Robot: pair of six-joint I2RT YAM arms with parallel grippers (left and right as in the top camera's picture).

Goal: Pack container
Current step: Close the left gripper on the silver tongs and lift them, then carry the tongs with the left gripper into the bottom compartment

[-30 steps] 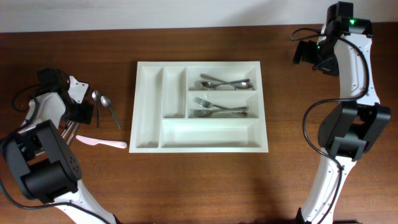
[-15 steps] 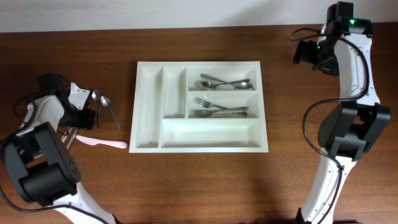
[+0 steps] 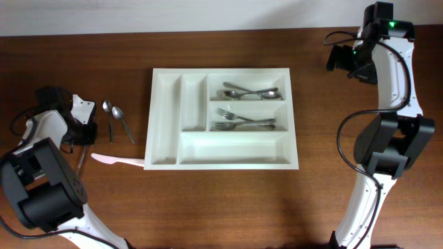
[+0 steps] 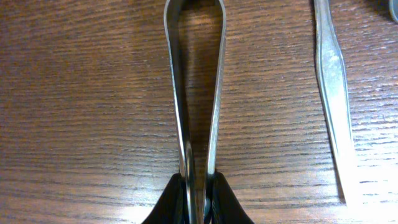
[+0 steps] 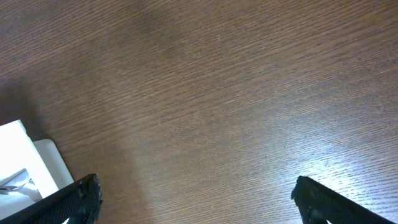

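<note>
The white container (image 3: 235, 146) lies in the middle of the table, with spoons (image 3: 250, 92) and forks (image 3: 242, 119) in its two upper right compartments. At the left edge of the table my left gripper (image 3: 77, 128) is shut on a pair of metal tongs (image 4: 176, 93). In the left wrist view the black fingers (image 4: 180, 196) squeeze the two tong arms together, and the looped end points away over the wood. My right gripper (image 3: 339, 59) hangs open at the far right, its fingertips (image 5: 81, 199) wide apart over bare wood, holding nothing.
Two loose spoons (image 3: 114, 114) lie between my left gripper and the container. A pink knife (image 3: 118, 160) rests by the container's lower left corner. A silver utensil handle (image 4: 333, 93) lies right of the tongs. The container's corner (image 5: 22, 162) shows beside the right gripper.
My left gripper has shifted slightly down the overhead picture and closed from open onto the tongs. The pink knife has slid slightly toward the container. The right arm has not moved.
</note>
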